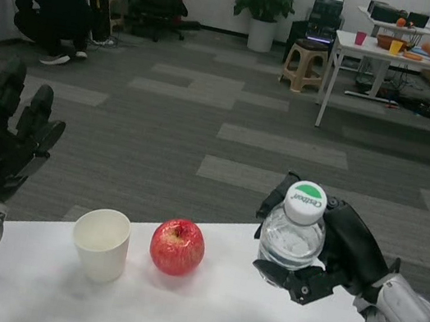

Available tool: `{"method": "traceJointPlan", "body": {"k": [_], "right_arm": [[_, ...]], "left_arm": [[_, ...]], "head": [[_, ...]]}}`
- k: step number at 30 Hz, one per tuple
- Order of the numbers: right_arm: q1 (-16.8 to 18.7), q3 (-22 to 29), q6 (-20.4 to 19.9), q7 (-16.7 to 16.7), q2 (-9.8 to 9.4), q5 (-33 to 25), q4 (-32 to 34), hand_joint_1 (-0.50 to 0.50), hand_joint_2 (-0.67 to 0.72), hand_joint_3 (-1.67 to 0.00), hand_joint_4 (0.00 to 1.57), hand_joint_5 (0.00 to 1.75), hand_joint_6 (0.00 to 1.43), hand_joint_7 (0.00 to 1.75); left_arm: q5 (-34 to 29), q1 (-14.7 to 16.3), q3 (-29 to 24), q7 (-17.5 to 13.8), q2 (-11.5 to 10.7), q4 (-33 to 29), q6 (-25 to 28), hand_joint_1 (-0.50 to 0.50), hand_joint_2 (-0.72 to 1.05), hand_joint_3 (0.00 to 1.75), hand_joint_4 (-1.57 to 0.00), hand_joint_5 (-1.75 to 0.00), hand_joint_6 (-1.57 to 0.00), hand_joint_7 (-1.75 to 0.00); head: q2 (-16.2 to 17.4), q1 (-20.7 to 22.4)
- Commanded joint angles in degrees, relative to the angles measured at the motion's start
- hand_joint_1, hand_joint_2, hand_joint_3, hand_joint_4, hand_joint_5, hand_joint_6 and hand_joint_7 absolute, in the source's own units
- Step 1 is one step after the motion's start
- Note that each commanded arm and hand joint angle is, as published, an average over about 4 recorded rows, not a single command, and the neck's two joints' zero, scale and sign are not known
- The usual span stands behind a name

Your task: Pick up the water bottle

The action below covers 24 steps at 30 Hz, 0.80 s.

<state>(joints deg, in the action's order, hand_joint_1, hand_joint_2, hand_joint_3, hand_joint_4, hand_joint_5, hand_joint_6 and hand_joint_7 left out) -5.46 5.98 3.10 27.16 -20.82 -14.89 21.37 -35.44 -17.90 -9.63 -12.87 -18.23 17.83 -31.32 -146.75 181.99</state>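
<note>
A clear water bottle [293, 235] with a white cap and green label on top stands upright at the right of the white table [196, 316]. My right hand [334, 253] wraps around it, fingers curled on its front and back, gripping it. Whether its base touches the table is hidden by the fingers. My left hand [3, 144] is raised at the far left, off the table's edge, with fingers spread and nothing in it.
A red apple [177, 246] sits mid-table, left of the bottle. A white paper cup [101, 243] stands left of the apple. Beyond the table are grey carpet, a crouching person [51, 3] at back left, a stool [305, 64] and a white table [408, 57] at back right.
</note>
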Motion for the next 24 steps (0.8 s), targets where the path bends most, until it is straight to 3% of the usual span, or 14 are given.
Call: {"method": "traceJointPlan", "body": {"k": [1, 16, 21, 24], "right_arm": [[-1.9, 0.3, -2.1, -1.2, 0.1, -0.7, -0.1, -0.29, -0.6, -1.35, 1.34, 1.45, 1.26, 1.47], [-2.0, -0.2, -2.3, -1.7, 0.16, -0.9, -0.5, -0.27, -0.6, -1.35, 1.34, 1.45, 1.26, 1.47], [-2.1, -0.5, -2.4, -1.7, 0.25, -0.9, -0.7, -0.29, -0.6, -1.35, 1.34, 1.45, 1.26, 1.47], [-2.2, -0.6, -2.3, -1.7, 0.25, -0.9, -0.7, -0.28, -0.6, -1.35, 1.34, 1.45, 1.26, 1.47]], "left_arm": [[-0.1, -0.5, -0.1, 0.0, 0.0, 0.4, -0.3, -0.5, 1.05, 0.09, 0.0, -0.05, 0.0, 0.0], [-0.1, -0.1, -0.3, 0.0, 0.0, 0.4, -0.4, -0.5, 1.05, 0.09, 0.0, 0.0, 0.0, 0.0], [-0.1, -0.1, -0.3, 0.0, 0.0, 0.4, -0.4, -0.5, 1.05, 0.07, 0.0, -0.1, 0.0, 0.0], [-0.1, -0.1, -0.3, 0.0, 0.0, 0.4, -0.4, -0.5, 1.05, 0.06, 0.0, -0.03, 0.0, 0.0]], "head": [[-1.9, 0.1], [-0.1, 0.6], [0.1, 0.5], [0.3, 0.5]]}}
